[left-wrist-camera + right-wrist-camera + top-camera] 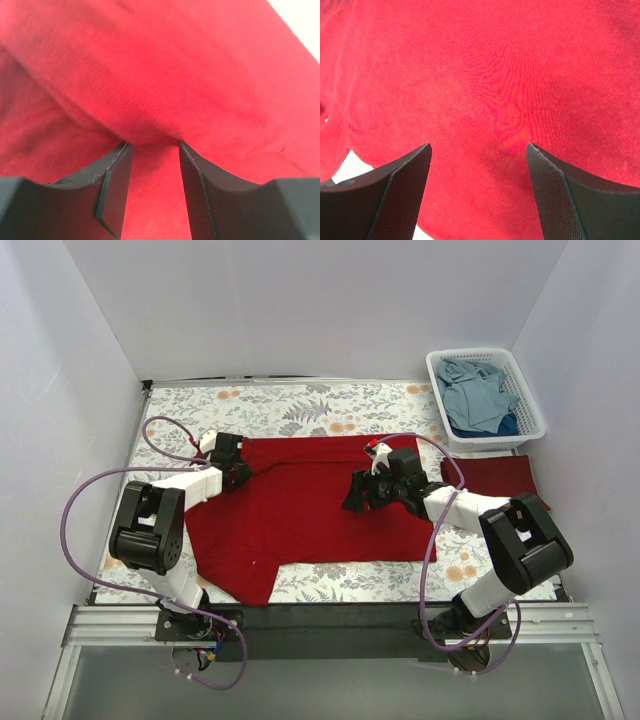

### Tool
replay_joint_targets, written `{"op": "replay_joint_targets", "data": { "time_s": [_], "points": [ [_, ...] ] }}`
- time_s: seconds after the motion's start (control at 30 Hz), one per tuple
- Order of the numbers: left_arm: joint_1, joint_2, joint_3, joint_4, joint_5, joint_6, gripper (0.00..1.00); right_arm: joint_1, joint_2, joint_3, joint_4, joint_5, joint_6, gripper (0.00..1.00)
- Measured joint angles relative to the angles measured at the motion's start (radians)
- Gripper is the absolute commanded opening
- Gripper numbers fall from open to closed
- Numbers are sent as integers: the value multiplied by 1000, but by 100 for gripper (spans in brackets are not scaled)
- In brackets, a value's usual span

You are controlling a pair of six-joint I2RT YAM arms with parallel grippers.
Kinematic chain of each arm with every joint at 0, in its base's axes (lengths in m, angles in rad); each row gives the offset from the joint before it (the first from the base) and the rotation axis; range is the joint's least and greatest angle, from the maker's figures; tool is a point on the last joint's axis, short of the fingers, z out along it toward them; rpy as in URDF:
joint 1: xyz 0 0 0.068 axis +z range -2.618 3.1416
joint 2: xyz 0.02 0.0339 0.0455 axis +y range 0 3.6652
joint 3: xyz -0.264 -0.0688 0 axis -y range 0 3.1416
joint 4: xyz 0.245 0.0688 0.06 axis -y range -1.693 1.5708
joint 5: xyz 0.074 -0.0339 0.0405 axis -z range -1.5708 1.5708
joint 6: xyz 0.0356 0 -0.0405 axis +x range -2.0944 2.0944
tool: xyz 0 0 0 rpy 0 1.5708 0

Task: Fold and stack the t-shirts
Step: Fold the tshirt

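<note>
Red t-shirt spread; left claw narrow astride fold, right claw wide; basket beyond.

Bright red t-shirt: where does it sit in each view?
Top external: bright red t-shirt spread on the table, left gripper and right gripper over it.
Left wrist: fills the frame, a fold bunched at the fingertips.
Right wrist: fills the frame, flat beyond wide-apart fingers.
Shared landmark: each gripper's black fingers.
</note>
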Motion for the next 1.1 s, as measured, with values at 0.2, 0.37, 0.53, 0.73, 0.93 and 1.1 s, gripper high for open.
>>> {"op": "replay_joint_targets", "data": {
  "time_s": [0.2, 0.37, 0.53, 0.73, 0.93, 1.1],
  "points": [
    [0, 49, 51, 24, -15, 2, 39, -2, 0, -5, 4, -3, 0, 82],
    [0, 67, 91, 29, -27, 18, 34, -2, 1, -5, 5, -6, 0, 82],
    [0, 83, 130, 36, -30, 33, 23, -3, 4, -5, 5, -11, 0, 82],
    [0, 107, 145, 24, -30, 47, 0, -3, 13, -5, 5, -19, 0, 82],
    [0, 109, 179, -43, -20, 45, 0, -8, 13, -5, 5, -25, 0, 81],
    [0, 101, 262, -187, 1, 27, 0, -8, 14, -5, 5, -32, 0, 81]
  ]
}}
